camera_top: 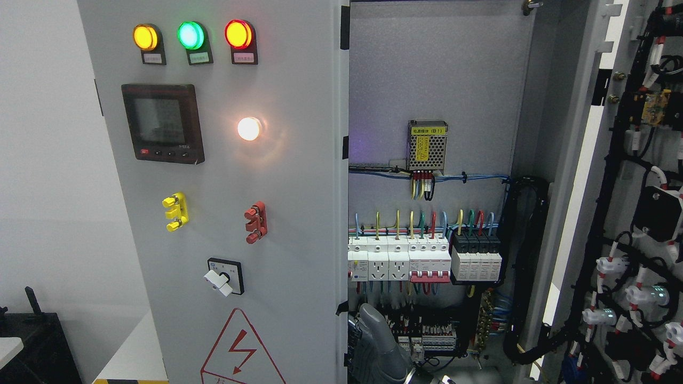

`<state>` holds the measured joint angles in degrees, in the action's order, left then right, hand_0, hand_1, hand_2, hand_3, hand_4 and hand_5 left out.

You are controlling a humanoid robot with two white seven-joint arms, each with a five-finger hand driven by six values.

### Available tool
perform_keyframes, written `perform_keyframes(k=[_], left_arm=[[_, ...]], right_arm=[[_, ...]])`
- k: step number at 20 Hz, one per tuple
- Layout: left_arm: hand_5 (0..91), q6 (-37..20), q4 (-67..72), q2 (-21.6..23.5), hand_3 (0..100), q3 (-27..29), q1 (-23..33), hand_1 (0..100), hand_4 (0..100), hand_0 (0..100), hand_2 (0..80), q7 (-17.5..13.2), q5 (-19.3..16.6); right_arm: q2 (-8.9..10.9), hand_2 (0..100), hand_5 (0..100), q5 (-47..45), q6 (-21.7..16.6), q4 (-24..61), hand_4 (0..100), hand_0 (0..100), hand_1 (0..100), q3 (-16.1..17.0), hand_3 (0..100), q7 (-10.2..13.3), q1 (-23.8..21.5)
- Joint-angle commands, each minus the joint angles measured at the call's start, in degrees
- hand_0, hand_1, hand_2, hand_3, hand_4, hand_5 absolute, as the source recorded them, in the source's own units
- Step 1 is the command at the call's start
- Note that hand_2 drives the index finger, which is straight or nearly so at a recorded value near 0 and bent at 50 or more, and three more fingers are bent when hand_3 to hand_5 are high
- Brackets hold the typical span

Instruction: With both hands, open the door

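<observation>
Standing tall through the frame's left-centre, the partly open left door [224,213] runs vertically, its free edge just left of a grey robot hand [381,346] at bottom centre; finger state and side cannot be told. Right door [629,213] swung open.

Your left door [235,213] fills the frame's left half, lamps lit up top. The right door [629,213] is swung wide at far right, breakers [427,261] exposed mid-frame. A grey hand [376,341] shows bottom centre.
</observation>
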<state>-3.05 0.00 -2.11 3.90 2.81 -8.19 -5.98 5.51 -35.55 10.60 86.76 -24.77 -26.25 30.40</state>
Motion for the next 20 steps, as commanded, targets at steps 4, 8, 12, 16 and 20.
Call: perform_keyframes(k=[4,8,12,16,20], left_arm=[[0.0,0.32,-0.70,0.00,0,-0.03,0.00,0,4,0,0.0,0.01,0.00],[0.0,0.32,-0.79,0.00,0,-0.03,0.00,0,4,0,0.0,0.01,0.00],[0.0,0.32,-0.79,0.00,0,-0.03,0.00,0,4,0,0.0,0.01,0.00],[0.0,0.23,-0.70,0.00,0,-0.03,0.00,0,4,0,0.0,0.01,0.00],[0.0,0.32,-0.79,0.00,0,0.06,0.00,0,4,0,0.0,0.01,0.00]], right_arm=[[-0.14,0,0,-1.53,0.03,3.15,0,0,0,-2.83,0,-0.03,-0.43],[-0.14,0,0,-3.91,0.03,4.82,0,0,0,-3.35,0,-1.08,-0.69],[-0.14,0,0,-3.91,0.03,5.79,0,0,0,-4.23,0,-1.17,-0.87],[-0.14,0,0,-3.91,0.12,7.28,0,0,0,-6.43,0,-1.17,-1.30],[-0.23,0,0,-3.91,0.03,8.16,0,0,0,-7.13,0,-1.17,-2.27]])
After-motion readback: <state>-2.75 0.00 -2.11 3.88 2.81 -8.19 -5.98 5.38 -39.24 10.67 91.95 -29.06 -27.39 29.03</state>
